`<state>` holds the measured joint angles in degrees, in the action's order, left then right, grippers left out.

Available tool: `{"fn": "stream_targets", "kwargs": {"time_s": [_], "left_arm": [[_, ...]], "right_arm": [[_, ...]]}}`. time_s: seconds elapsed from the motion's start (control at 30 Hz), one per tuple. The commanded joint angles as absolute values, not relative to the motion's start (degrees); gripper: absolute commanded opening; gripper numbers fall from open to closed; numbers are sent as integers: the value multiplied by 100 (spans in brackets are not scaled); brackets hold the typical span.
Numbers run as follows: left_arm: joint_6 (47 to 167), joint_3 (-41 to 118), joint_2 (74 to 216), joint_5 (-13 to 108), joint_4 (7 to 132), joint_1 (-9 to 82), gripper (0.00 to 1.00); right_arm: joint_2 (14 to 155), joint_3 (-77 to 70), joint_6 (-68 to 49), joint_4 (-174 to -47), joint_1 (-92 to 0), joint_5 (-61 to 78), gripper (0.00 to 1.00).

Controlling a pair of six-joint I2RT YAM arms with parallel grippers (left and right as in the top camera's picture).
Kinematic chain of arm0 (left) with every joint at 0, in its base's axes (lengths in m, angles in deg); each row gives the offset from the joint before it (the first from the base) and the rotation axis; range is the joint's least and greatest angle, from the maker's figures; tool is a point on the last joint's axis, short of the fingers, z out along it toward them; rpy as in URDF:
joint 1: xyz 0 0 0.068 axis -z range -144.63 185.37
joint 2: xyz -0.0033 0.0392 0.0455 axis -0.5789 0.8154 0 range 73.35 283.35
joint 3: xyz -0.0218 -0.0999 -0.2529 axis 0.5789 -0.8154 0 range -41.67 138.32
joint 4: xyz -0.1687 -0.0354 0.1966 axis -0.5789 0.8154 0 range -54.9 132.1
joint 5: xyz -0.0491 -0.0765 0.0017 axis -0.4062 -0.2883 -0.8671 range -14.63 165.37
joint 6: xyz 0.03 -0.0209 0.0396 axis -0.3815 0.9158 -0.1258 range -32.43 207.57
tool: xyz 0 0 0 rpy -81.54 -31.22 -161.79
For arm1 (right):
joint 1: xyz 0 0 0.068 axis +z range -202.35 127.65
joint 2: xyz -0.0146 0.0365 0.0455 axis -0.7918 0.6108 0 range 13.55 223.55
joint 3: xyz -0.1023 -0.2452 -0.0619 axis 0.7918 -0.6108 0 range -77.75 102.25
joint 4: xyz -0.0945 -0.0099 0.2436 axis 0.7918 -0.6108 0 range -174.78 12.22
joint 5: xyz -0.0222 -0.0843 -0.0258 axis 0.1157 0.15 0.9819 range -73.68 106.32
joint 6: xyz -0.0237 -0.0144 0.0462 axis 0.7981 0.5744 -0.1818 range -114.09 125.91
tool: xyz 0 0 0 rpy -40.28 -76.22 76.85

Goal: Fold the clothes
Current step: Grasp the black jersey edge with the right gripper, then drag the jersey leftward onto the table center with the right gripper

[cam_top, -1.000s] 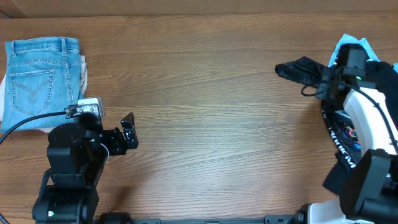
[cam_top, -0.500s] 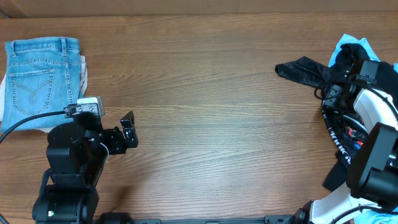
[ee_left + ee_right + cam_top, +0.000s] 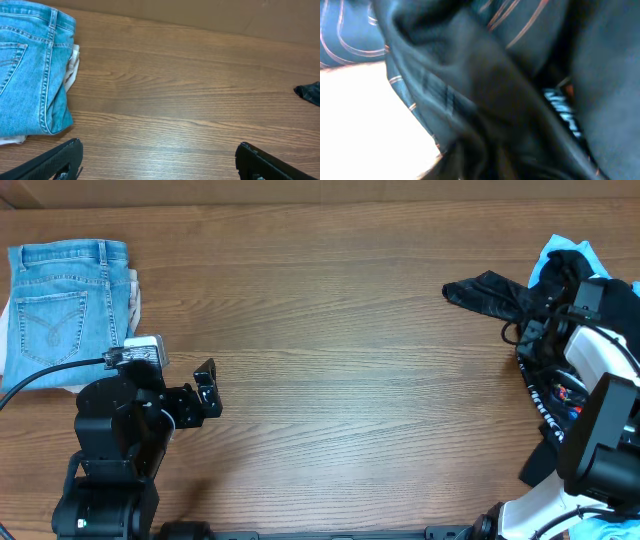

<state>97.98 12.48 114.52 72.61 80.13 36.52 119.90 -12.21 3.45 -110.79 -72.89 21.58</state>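
Observation:
The black jersey (image 3: pixel 548 406) with thin orange lines and white lettering lies bunched at the table's right edge, partly under my right arm. It fills the right wrist view (image 3: pixel 485 75) as dark folds with orange lines, very close to the lens. My right gripper (image 3: pixel 537 332) is pressed down into this pile; its fingers are hidden by cloth. My left gripper (image 3: pixel 205 390) is open and empty over bare wood at the left, and its two fingertips frame the bottom of the left wrist view (image 3: pixel 157 160).
Folded light-blue jeans (image 3: pixel 68 300) lie at the far left corner, also seen in the left wrist view (image 3: pixel 30 70). A plain black garment (image 3: pixel 488 288) and a light-blue one (image 3: pixel 558 252) lie at the far right. The wooden table (image 3: pixel 340 350) spans between them.
My right wrist has shifted down into the pile of clothes. The left arm has not moved.

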Motion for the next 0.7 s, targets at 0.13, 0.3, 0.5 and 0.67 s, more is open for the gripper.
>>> {"fn": "stream_targets", "kwargs": {"time_s": [0.13, 0.3, 0.5, 0.67], "left_arm": [[9831, 1409, 11450, 7282, 7994, 3689, 100], [9829, 1409, 11450, 7304, 7985, 3689, 100], [9829, 1409, 11452, 7346, 7985, 3689, 100], [9829, 1409, 11461, 7346, 7963, 3689, 100]], "right_arm": [[12027, -1280, 310, -11160, -7269, 2097, 4], [11795, -727, 450, -11768, -6978, 1063, 4], [11334, 103, 592, -12767, -5899, 652, 4], [11229, 188, 590, -12885, -4500, 615, 4]]}}
